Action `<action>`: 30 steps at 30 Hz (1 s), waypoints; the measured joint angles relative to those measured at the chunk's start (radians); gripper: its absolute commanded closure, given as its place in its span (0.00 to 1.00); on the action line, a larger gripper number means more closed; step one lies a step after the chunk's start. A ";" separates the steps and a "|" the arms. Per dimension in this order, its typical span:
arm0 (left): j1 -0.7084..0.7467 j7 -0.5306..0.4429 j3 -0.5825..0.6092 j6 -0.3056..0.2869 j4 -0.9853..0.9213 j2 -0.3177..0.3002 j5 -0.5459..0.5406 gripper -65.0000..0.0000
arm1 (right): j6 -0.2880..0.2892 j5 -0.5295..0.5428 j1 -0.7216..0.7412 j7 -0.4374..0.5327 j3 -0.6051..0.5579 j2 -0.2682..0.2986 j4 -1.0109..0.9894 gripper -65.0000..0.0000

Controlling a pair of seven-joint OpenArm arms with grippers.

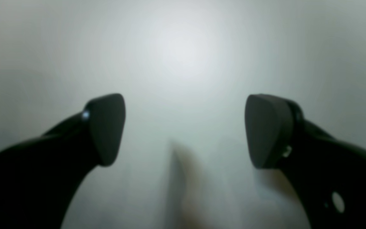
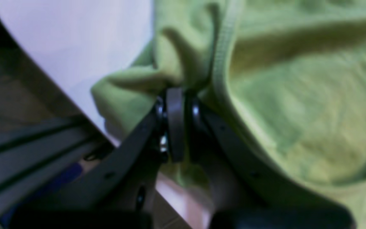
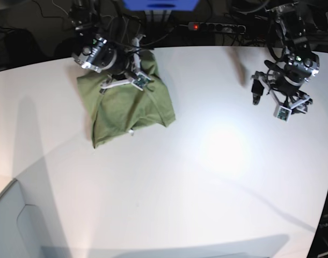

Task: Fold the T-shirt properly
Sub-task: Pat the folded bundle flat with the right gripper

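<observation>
The olive-green T-shirt (image 3: pixel 129 105) lies bunched on the white table (image 3: pixel 206 177) at its far left in the base view. My right arm (image 3: pixel 102 54) stands over the shirt's far edge. In the right wrist view my right gripper (image 2: pixel 175 93) is shut on a pinched fold of the T-shirt (image 2: pixel 291 95), close beside a ribbed hem, near the table's edge. My left gripper (image 1: pixel 184 127) hangs open over bare white table (image 1: pixel 183 57) with nothing between its pads. The left arm (image 3: pixel 290 70) is at the far right, well away from the shirt.
A power strip (image 3: pixel 214 26) and cables lie behind the table's far edge, beside a blue object (image 3: pixel 161 4). The right wrist view shows a metal frame rail (image 2: pixel 27 143) below the table edge. A grey box corner (image 3: pixel 13 226) sits at the near left.
</observation>
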 measured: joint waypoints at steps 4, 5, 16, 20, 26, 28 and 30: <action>0.010 -0.006 0.002 0.000 0.000 0.000 -0.003 0.13 | 0.000 0.000 -0.001 -0.002 -0.039 0.003 0.006 1.00; 0.010 -0.006 0.000 0.000 0.000 0.000 -0.003 0.13 | 0.000 -0.002 -0.005 -0.008 -0.040 0.005 0.023 1.00; 0.010 -0.007 0.002 0.000 0.000 0.000 -0.003 0.13 | 0.000 0.000 -0.020 -0.013 -0.039 0.043 0.164 1.00; 0.010 -0.007 0.002 0.000 0.000 0.000 -0.003 0.13 | 0.000 0.001 -0.011 -0.005 -0.065 0.026 0.097 1.00; 0.010 -0.006 0.002 0.000 0.000 0.000 -0.003 0.13 | 0.000 -0.002 0.026 0.032 -0.131 0.023 -0.027 1.00; 0.010 -0.007 0.002 0.000 0.000 0.000 -0.004 0.13 | 0.000 -0.002 0.019 0.035 -0.111 0.019 -0.001 1.00; 0.010 -0.006 0.002 0.000 0.000 0.000 -0.004 0.13 | 0.000 -0.002 0.003 0.022 -0.060 0.026 0.091 1.00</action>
